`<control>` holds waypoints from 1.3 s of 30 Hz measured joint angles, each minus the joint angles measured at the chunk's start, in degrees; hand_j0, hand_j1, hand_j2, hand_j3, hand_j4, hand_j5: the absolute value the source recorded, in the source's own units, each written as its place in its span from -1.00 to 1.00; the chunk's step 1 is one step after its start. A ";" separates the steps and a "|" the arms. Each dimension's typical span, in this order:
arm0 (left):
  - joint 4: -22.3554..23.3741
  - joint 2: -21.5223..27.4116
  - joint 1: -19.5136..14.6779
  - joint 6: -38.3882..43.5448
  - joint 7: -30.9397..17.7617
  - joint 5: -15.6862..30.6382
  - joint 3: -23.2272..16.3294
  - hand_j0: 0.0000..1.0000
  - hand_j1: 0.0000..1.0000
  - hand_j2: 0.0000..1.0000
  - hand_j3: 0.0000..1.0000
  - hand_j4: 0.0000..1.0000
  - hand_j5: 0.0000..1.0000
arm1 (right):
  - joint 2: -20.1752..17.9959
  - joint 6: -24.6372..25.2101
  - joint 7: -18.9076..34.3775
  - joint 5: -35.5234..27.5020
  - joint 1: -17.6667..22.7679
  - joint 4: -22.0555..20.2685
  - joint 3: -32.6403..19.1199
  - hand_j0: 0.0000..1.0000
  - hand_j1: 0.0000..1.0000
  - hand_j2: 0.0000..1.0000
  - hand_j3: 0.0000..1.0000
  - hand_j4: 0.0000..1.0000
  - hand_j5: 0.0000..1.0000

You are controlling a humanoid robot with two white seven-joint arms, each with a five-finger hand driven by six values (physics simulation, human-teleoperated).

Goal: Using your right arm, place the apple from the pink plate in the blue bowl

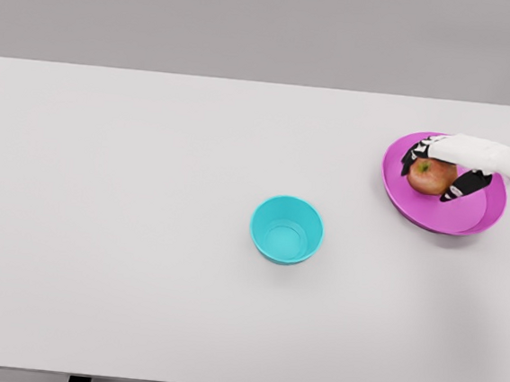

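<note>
On the pink plate (pixel 469 216), the right hand (pixel 447 164) cups the apple (pixel 431 176).

A round red-and-yellow apple (pixel 430 176) with a small green stem spot on top sits upright inside the shallow, glossy pink plate (pixel 442 218), toward its left half. The plate lies at the right side of the white worktop (pixel 142 234). My right hand (pixel 445 170) is cupped over the apple, dark fingers (pixel 414 156) on its far left side and thumb on its near right side. The empty round turquoise-blue bowl (pixel 286 229) stands upright near the worktop's middle, well apart from the plate.
</note>
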 measured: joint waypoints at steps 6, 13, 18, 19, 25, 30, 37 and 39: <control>0.00 0.00 0.00 0.00 0.00 0.00 0.00 1.00 1.00 1.00 1.00 1.00 1.00 | -1.50 -0.02 0.04 -0.38 0.09 -3.72 -2.37 0.06 0.06 0.06 0.06 0.06 0.06; 0.00 0.00 0.00 0.00 0.00 0.00 0.00 1.00 1.00 1.00 1.00 1.00 1.00 | -5.07 -0.01 0.05 -0.51 1.49 -17.14 -5.34 0.06 0.06 0.06 0.06 0.06 0.06; 0.00 0.00 0.00 0.00 0.00 0.00 0.00 1.00 1.00 1.00 1.00 1.00 1.00 | -5.58 -0.04 0.06 -0.55 3.51 -26.94 -5.37 0.05 0.05 0.05 0.05 0.05 0.05; 0.00 0.00 0.00 0.00 0.00 0.00 0.00 1.00 1.00 1.00 1.00 1.00 1.00 | -5.58 -0.03 0.06 -0.59 3.60 -28.57 -5.31 0.05 0.05 0.05 0.05 0.05 0.05; 0.00 0.00 0.00 0.00 0.00 0.00 0.00 1.00 1.00 1.00 1.00 1.00 1.00 | -4.36 -0.05 0.08 -0.55 5.89 -35.41 -4.98 0.05 0.05 0.05 0.05 0.05 0.05; 0.00 0.00 0.00 0.00 0.00 0.00 0.00 1.00 1.00 1.00 1.00 1.00 1.00 | -2.03 -0.04 0.07 -0.52 5.89 -39.15 -3.88 0.05 0.05 0.05 0.05 0.05 0.05; 0.00 0.00 0.00 0.00 0.00 0.00 0.00 1.00 1.00 1.00 1.00 1.00 1.00 | 1.94 -0.04 0.08 -0.11 6.15 -40.86 0.35 0.05 0.05 0.05 0.05 0.05 0.05; 0.00 0.00 0.00 0.00 0.00 0.00 0.00 1.00 1.00 1.00 1.00 1.00 1.00 | 2.67 -0.04 0.08 0.07 6.06 -40.92 1.36 0.05 0.05 0.05 0.05 0.05 0.05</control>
